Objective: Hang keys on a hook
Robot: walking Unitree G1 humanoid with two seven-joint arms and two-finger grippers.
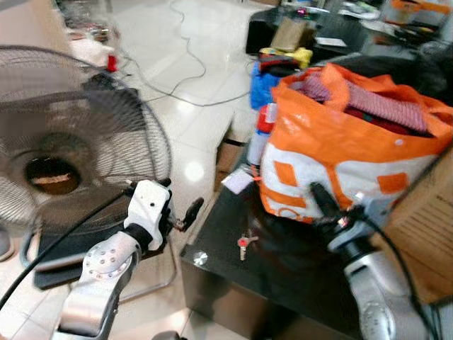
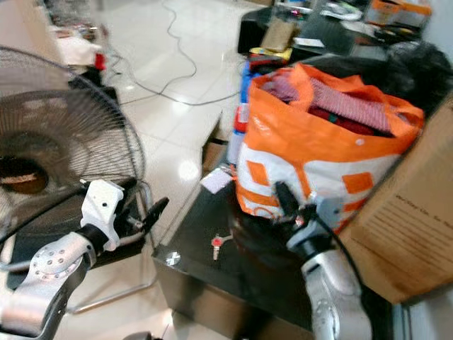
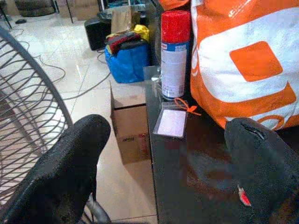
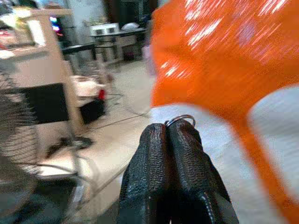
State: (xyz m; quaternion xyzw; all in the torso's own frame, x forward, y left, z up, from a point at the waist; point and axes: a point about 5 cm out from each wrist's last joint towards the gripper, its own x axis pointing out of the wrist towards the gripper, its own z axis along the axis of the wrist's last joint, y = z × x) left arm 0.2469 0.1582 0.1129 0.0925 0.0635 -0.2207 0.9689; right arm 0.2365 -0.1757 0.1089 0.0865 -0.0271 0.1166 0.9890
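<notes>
A small key with a red head lies on the black tabletop in front of the orange bag. My left gripper hovers just off the table's left edge, level with the top, with its fingers spread wide and nothing between them. From the left wrist view, a red bit of the key peeks out beside one finger. My right gripper is raised over the table close to the bag's front. Its fingers are pressed together, and a thin metal key ring sticks out at their tips.
A large floor fan stands close on the left. The full orange bag takes up the back of the table, with a spray can and a tagged card beside it. A cardboard box is at right. Cables cross the floor.
</notes>
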